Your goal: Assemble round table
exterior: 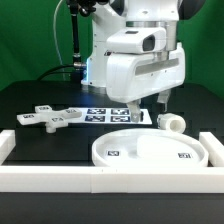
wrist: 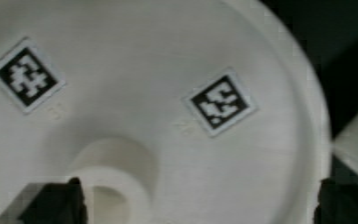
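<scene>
Round disc (exterior: pixel 150 150): flat on the table, tags up.
Gripper (exterior: pixel 147 110): above the disc's far rim, jaws spread apart.
Post (exterior: pixel 172 122): just beyond the disc.
Cross-shaped piece (exterior: pixel 45 118): beyond the disc, toward the exterior view's left.

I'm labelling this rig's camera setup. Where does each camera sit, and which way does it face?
Exterior view: off the arm, in front of the table, looking over the border wall at the arm; shows the arm, gripper, round disc, cross-shaped piece and post.
Wrist view: on the wrist, looking closely down onto the round disc's tagged face; only the dark fingertips show.
Shared: the round disc and the gripper.
</scene>
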Available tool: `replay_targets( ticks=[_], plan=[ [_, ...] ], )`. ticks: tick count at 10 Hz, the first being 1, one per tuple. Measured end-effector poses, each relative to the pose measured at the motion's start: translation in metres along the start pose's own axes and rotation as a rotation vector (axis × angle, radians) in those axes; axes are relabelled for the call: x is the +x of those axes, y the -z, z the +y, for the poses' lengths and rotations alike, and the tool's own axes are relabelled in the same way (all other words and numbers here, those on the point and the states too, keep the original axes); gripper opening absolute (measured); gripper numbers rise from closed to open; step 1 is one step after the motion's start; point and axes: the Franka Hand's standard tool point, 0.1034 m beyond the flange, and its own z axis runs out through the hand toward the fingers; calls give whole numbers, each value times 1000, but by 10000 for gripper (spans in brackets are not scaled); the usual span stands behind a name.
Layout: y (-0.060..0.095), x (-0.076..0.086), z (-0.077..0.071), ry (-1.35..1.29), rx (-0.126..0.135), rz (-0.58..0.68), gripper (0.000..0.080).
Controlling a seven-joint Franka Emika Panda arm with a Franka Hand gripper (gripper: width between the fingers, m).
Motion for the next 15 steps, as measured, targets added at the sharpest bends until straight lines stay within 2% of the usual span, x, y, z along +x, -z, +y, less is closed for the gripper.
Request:
replay_targets(
  ticks=[1, 5, 7, 10, 13, 14, 15],
  plan=[
    [0, 1, -5, -10, 2, -1, 649],
    [-1, 1, -4, -114, 4, -2, 649],
    [-1, 6, -17, -451, 14, -9, 649],
    [-5, 21, -46, -718, 26, -26, 649],
    [-6, 22, -49, -782, 49, -42, 649],
    [-6, 22, -50, -782, 48, -41, 649],
    [-8, 17, -51, -789, 57, -72, 649]
  ],
)
